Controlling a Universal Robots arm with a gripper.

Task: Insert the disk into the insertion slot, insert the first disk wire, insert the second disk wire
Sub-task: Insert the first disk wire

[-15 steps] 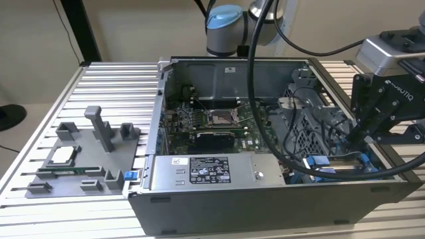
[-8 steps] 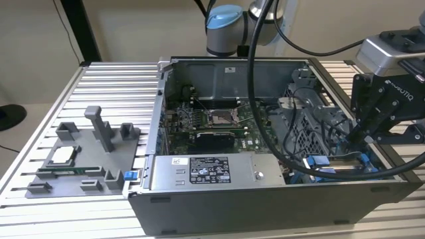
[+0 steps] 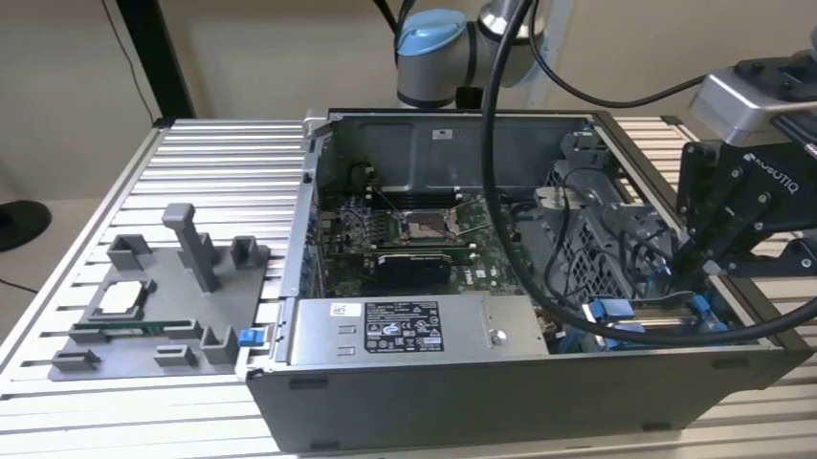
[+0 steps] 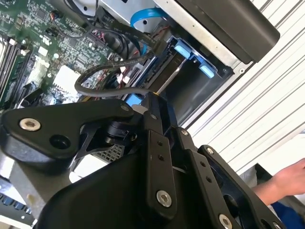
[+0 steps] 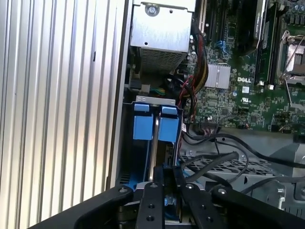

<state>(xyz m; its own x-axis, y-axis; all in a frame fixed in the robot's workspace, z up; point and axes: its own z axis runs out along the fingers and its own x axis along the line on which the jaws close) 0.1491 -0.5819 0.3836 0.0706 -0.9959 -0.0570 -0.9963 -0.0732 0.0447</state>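
The disk (image 5: 155, 143) stands on edge in its bright blue frame (image 5: 143, 128), down inside the insertion slot (image 5: 124, 143), the grey bay at the case's front corner. In the exterior view the disk (image 3: 645, 320) lies low in that corner on the exterior view's right, between blue fittings (image 3: 610, 309). My gripper (image 5: 165, 172) reaches down from above, with its black fingers (image 5: 153, 183) closed at a cable beside the disk. The second wrist view has the gripper (image 4: 151, 98) at the same cable. Loose black cables (image 5: 214, 162) lie beside the bay.
The grey power-supply box (image 3: 408, 330) sits along the case's front, and the perforated cage (image 3: 600, 239) stands next to the bay. A grey parts fixture (image 3: 166, 306) rests on the slatted table at the exterior view's left. A person's hand (image 4: 286, 183) is near the table edge.
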